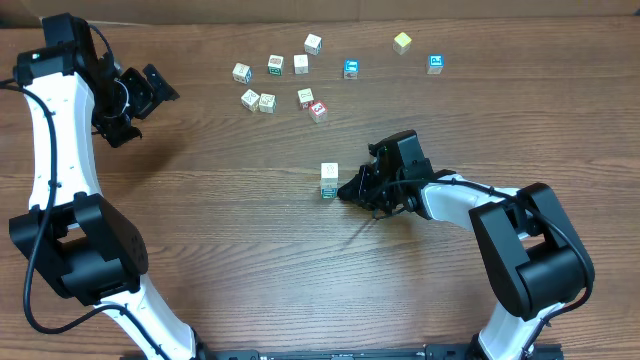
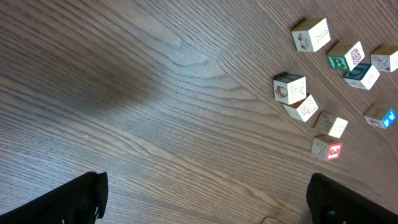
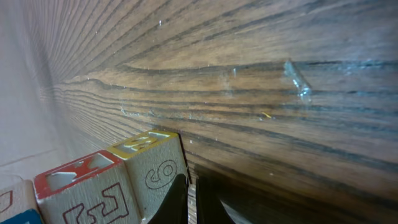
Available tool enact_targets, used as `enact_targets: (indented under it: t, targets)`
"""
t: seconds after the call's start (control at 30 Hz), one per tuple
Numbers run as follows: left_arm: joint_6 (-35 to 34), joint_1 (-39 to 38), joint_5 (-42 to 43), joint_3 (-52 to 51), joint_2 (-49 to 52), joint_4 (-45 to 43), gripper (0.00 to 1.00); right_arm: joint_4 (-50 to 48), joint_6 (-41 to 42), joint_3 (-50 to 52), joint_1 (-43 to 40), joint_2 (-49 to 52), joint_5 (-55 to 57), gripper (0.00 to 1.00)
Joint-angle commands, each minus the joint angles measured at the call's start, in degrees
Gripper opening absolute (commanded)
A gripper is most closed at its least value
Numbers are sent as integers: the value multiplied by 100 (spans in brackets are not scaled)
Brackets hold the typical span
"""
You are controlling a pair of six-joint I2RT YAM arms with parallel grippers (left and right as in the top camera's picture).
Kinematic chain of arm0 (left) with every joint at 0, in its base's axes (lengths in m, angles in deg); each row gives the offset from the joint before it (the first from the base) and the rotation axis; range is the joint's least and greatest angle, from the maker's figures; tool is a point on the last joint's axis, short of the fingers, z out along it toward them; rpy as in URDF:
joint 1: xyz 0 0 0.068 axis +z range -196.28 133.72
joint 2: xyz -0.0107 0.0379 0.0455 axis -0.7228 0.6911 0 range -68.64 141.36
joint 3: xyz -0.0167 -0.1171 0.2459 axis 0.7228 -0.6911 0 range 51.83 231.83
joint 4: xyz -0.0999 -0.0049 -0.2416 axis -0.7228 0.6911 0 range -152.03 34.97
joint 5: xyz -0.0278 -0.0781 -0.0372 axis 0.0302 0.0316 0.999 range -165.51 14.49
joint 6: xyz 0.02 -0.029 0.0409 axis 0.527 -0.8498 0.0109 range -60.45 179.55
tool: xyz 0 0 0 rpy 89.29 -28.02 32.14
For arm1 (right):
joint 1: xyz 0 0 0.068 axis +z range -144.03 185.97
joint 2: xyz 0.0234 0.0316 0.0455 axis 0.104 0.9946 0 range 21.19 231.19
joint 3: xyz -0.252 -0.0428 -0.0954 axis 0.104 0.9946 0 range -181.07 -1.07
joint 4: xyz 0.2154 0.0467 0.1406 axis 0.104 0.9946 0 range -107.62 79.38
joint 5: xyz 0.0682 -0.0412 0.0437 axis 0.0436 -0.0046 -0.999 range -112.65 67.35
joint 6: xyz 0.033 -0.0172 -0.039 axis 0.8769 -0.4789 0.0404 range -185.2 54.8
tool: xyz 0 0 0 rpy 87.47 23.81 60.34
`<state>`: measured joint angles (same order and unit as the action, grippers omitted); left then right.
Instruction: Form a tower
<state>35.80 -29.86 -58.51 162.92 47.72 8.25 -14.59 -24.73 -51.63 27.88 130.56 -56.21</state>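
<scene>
The tower [image 1: 329,180] stands mid-table, a narrow stack of pale cubes with a teal print low on its side. My right gripper [image 1: 352,190] lies low just to its right, shut with nothing between the fingers. The right wrist view is rolled sideways. In it the shut gripper [image 3: 191,200] points at a yellow-edged cube [image 3: 152,171] of the tower, and a red-printed cube [image 3: 81,190] sits beside that one. My left gripper [image 1: 150,92] hangs open at the far left, well away from the tower. Its fingers [image 2: 68,202] stand wide apart over bare wood.
Several loose cubes [image 1: 275,66] lie scattered across the back of the table. They include two blue-printed ones [image 1: 351,68] and a yellowish one [image 1: 402,42]. The left wrist view shows some of these cubes [image 2: 289,87] at its upper right.
</scene>
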Motion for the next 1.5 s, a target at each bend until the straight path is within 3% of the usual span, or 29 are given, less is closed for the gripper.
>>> enact_targets:
  t: [0.0,1.47]
  targets:
    - [105,-33,44,79,-22,-7,100,-22,2,37,59,70,-63,4]
    - [105,-33,44,79,-22,-7,100,-33,9,35,63,70,120,4]
